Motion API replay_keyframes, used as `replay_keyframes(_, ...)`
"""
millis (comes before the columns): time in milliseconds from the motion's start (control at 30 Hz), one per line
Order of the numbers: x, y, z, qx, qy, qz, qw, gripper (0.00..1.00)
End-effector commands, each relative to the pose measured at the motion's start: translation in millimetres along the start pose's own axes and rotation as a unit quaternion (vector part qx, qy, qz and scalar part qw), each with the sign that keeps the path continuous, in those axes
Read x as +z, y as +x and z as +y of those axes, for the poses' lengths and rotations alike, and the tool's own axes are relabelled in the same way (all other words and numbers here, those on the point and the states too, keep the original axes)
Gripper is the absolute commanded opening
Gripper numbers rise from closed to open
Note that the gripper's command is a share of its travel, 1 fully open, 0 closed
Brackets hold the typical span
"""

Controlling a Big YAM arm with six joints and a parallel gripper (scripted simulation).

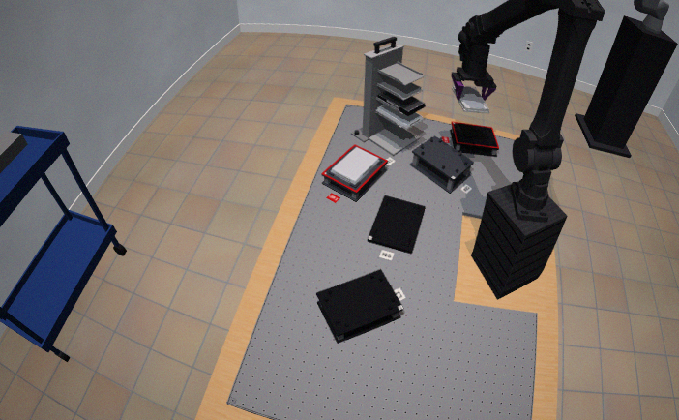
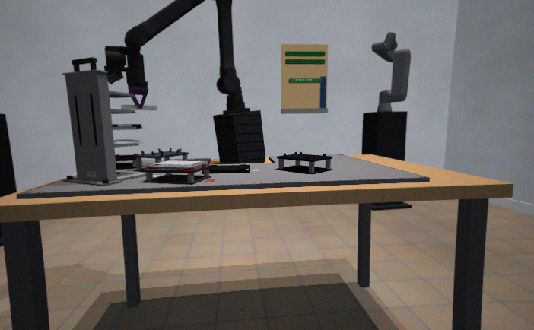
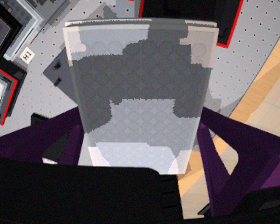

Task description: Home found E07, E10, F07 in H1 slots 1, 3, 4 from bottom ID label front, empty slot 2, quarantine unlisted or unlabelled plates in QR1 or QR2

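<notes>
My gripper (image 1: 473, 92) (image 2: 138, 101) (image 3: 140, 112) is shut on a pale grey plate (image 1: 474, 104) (image 2: 145, 107) (image 3: 140, 76) and holds it level, high in the air. It hangs to the right of the plate hotel H1 (image 1: 375, 88) (image 2: 90, 127), at about the height of its upper shelves, and above the empty red-rimmed quarantine nest (image 1: 474, 135) (image 3: 191, 3). In the hotel a dark plate (image 1: 410, 105) lies on a middle shelf, with a pale plate on the shelf below and the shelves above (image 1: 402, 73) empty. I cannot read any plate label.
A second red-rimmed nest (image 1: 335, 177) (image 2: 176, 170) near the hotel holds a pale plate (image 1: 354, 164). A dark raised nest (image 1: 441, 161), a flat black pad (image 1: 397, 223) and another raised black nest (image 1: 358, 302) (image 2: 304, 157) stand on the deck. The arm's base block (image 1: 516, 240) is at the right.
</notes>
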State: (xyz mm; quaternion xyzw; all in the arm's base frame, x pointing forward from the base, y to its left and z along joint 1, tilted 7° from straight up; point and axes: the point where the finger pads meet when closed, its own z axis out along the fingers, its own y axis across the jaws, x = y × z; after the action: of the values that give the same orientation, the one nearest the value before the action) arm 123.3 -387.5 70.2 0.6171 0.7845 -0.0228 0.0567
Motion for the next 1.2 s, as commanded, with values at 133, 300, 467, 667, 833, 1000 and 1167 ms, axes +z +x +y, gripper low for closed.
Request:
replay_keyframes(133, -17.5, -36, -16, 0.092, -0.003, -0.021, 0.995, 0.86)
replay_keyframes(300, -18.0, -46, -29, 0.15, -0.004, -0.021, 0.988, 0.86)
replay_keyframes(467, -18.4, -55, -40, 0.196, -0.005, -0.021, 0.98, 0.86)
replay_keyframes(667, -19.0, -65, -54, 0.253, -0.005, -0.021, 0.967, 0.86)
replay_keyframes(833, -19.6, -75, -68, 0.309, -0.006, -0.021, 0.951, 0.86)
replay_keyframes(1000, -20.2, -86, -81, 0.364, -0.006, -0.021, 0.931, 0.86)
replay_keyframes(1167, -20.5, -92, -89, 0.396, -0.007, -0.021, 0.918, 0.86)
